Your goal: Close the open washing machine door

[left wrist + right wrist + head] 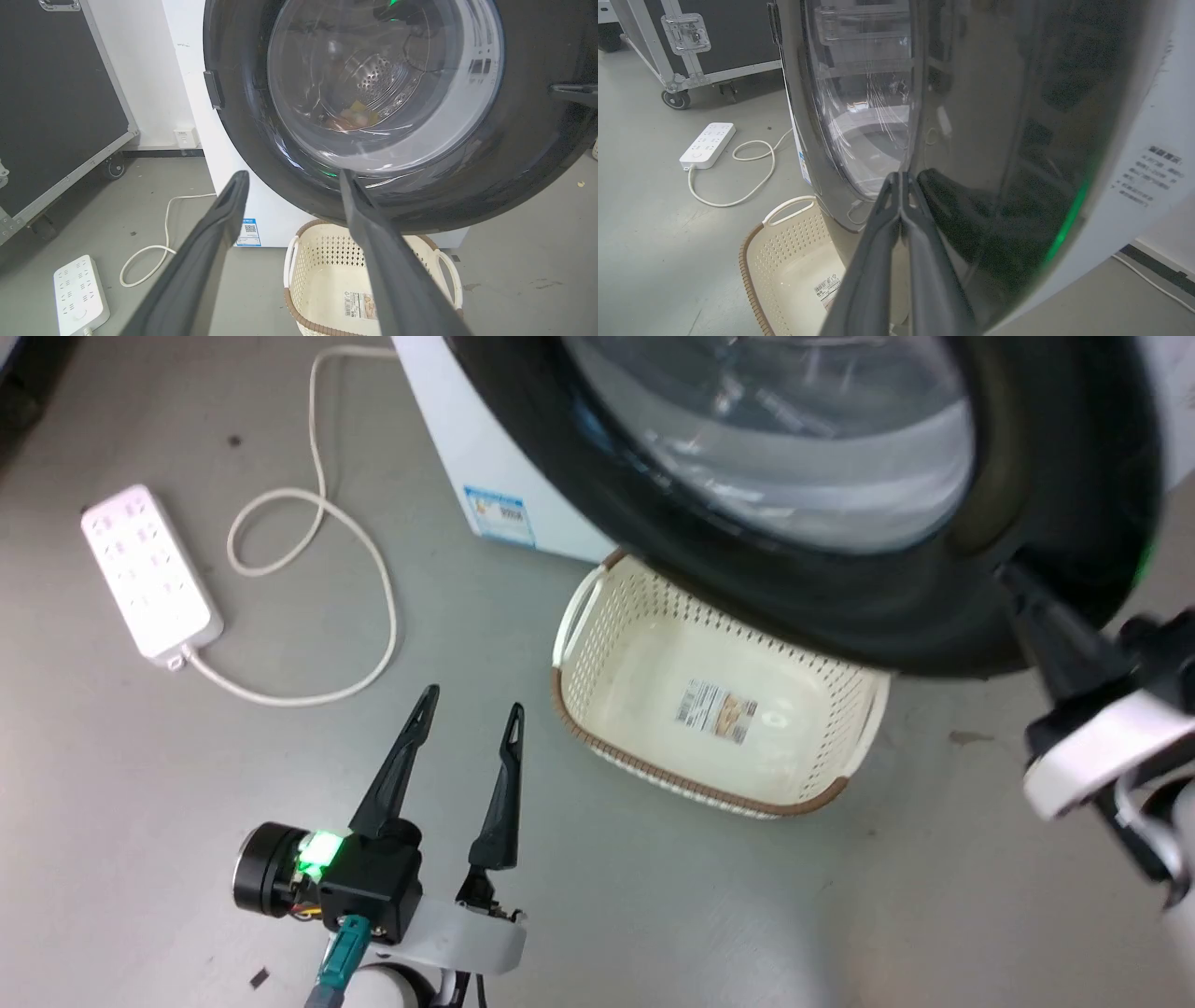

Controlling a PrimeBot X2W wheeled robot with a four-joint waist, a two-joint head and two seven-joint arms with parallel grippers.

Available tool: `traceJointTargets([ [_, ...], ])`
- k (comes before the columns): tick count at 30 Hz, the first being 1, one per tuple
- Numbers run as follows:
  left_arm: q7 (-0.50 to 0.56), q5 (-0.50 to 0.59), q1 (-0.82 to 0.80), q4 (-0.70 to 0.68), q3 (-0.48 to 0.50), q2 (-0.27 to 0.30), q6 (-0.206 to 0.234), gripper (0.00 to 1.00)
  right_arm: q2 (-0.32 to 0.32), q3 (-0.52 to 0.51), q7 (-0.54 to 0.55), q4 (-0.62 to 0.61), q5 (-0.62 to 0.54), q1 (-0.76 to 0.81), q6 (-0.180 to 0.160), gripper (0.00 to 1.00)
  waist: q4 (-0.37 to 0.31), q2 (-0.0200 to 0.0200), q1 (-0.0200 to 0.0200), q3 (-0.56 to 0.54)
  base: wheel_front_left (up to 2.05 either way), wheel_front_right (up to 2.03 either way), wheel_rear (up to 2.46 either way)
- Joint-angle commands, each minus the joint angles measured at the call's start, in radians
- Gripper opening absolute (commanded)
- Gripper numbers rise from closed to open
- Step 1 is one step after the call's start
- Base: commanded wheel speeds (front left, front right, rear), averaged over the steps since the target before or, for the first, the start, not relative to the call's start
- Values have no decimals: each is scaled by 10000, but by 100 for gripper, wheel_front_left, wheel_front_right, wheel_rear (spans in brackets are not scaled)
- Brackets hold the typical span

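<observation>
The washing machine door (822, 607) is touched on its black rim, just ahead of the right gripper (900, 179), its fingers pressed together, apparently for a stiff push; the left gripper (472, 700) is held spread and empty below it.

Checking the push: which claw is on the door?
The right claw, shut and set against the door at its black rim. The left claw is open over the floor, clear of the door.

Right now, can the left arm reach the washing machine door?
Probably yes. The left tool hangs open, and its wrist view looks straight at the washing machine door with nothing between. The basket sits lower, beneath the door.
</observation>
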Motion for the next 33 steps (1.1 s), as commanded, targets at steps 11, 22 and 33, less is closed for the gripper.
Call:
traceJointTargets([
  [11, -43, 165, -421, -135, -56, -205, 68, 100, -707, -386, 249, 1607, 721, -2372, -21, 0, 304, -1, -3, 907, 0, 0, 0],
  [22, -43, 229, -735, -88, -191, -314, 112, 100, -723, -1025, 176, 3551, 935, -4439, -21, 0, 358, -1, -3, 1294, 0, 0, 0],
  [33, -43, 214, -707, 126, -103, -324, 85, 100, -580, -678, -458, 4620, 1125, -4696, -21, 0, 231, -1, -3, 784, 0, 0, 0],
])
